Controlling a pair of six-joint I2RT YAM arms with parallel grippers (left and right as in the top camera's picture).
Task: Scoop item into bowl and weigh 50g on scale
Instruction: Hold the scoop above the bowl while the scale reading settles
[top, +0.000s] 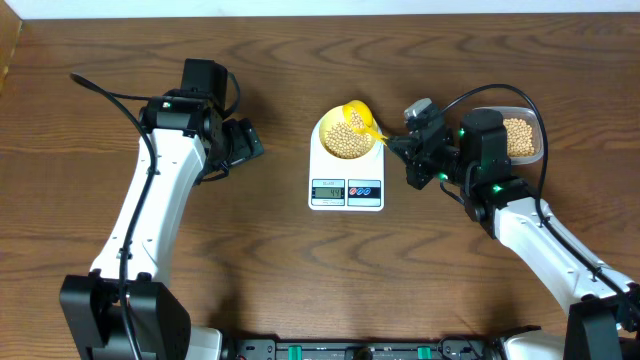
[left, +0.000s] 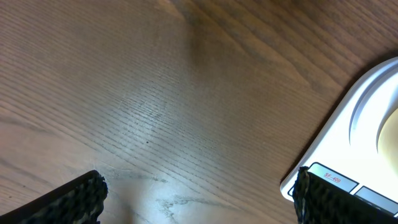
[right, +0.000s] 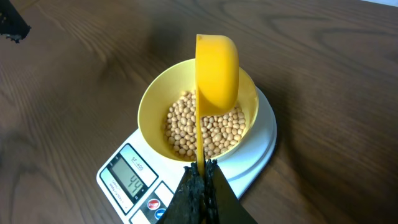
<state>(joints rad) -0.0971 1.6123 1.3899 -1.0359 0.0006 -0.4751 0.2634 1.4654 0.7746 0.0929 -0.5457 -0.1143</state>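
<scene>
Pressed together on the thin handle (right: 198, 146) of a yellow scoop (right: 217, 71), the right jaws sat nearest the right wrist camera. Just beyond them the scoop's cup stood tipped on its edge over the pale yellow bowl (right: 149, 102). Tan beans (right: 205, 127) lay heaped in that bowl, which rested on the round platform of the white scale (right: 261, 146). The display (right: 132, 180) at the scale's front, beside the red and blue buttons (right: 152, 204), read 44. Farther off on the brown desk (top: 300, 280), left of the scale, the left jaws were spread wide and held nothing. Their dark pads (left: 68, 199) hung over the wood, with the scale's corner well below and to the right. At the far right, behind the right arm (top: 540, 235), a clear tub (top: 530, 113) held more beans.
</scene>
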